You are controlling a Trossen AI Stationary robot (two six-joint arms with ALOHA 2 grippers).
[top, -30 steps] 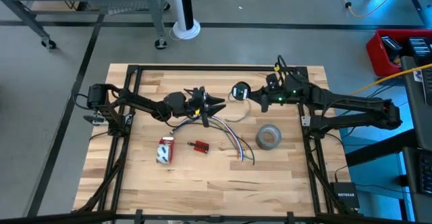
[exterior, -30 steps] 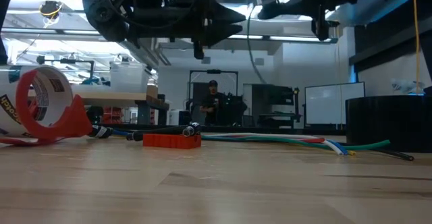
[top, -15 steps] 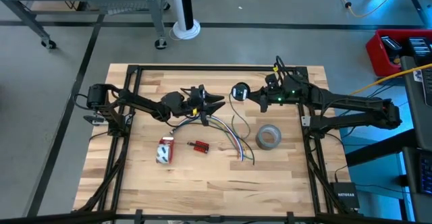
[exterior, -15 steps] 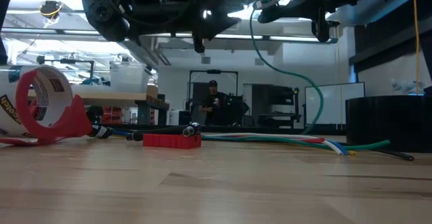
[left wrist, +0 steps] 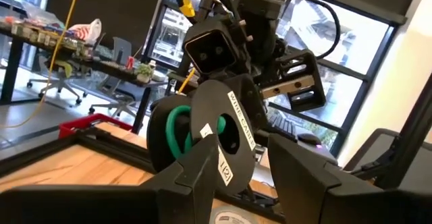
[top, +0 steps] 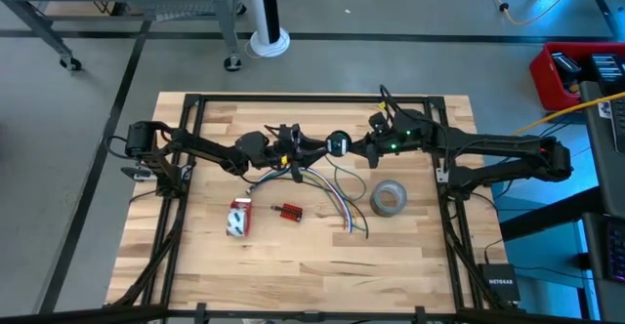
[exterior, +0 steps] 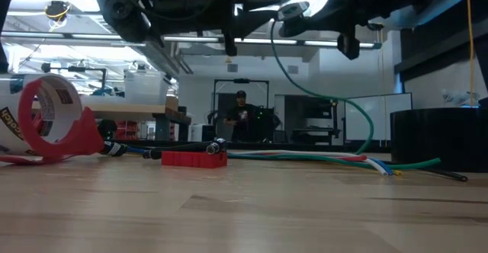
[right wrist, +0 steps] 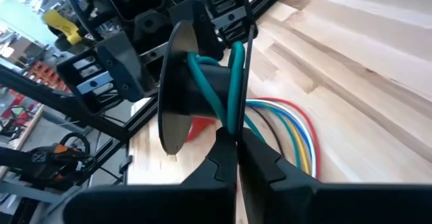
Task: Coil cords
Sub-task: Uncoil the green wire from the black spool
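Coiling looks barely begun: the left gripper, fingers spread, is at a spool bearing a few turns, while the right gripper, fingers pinching the spool's rim, has most of the cord left trailing onto the tabletop.

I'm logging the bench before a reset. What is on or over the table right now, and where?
Spool: one, black, held up between the two arms, above the table's far middle.
Green cord: one, teal-green, wound on the spool, hanging to the table.
Wire bundle: one, multicoloured, centre.
Tape roll: one, grey, right of centre.
Tape dispenser: one, red and white, left front.
Red block: one, beside the dispenser.
Left claw: at the spool.
Right claw: shut on the spool's rim.
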